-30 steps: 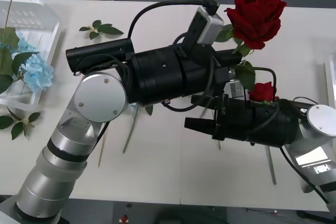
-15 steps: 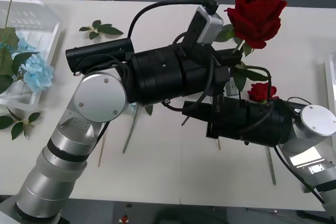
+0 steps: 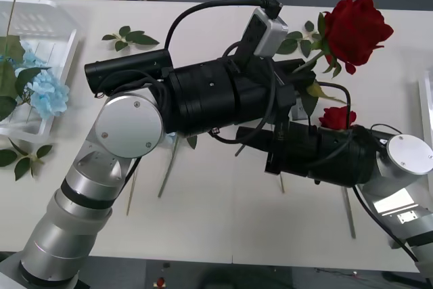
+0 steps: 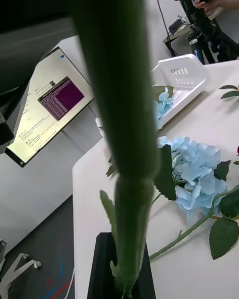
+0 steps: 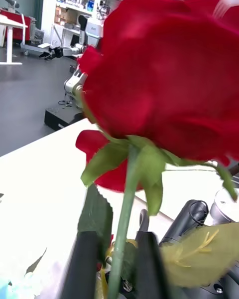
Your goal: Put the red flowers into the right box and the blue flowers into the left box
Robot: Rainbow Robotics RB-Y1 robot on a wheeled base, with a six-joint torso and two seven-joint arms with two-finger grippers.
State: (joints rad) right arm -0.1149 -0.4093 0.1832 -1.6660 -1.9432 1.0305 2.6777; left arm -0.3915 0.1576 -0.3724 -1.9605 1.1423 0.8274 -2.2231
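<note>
My left gripper (image 5: 114, 259) is opening around the thin green stem of a big red rose (image 3: 356, 29), with the bloom up above the white table (image 3: 223, 221), toward its far right. My right gripper (image 4: 122, 269) is under the left arm with a thick green stem (image 4: 119, 129) running up from it; I cannot tell if it is gripping. Pale blue flowers (image 3: 46, 91) lie in the white slotted bin (image 3: 47, 25) on the left.

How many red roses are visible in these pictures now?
2. One red rose is up in the air with its stem between the fingers of the left gripper, near the table's far right. A second rose peeks out behind the right arm. The arms may hide others.
</note>
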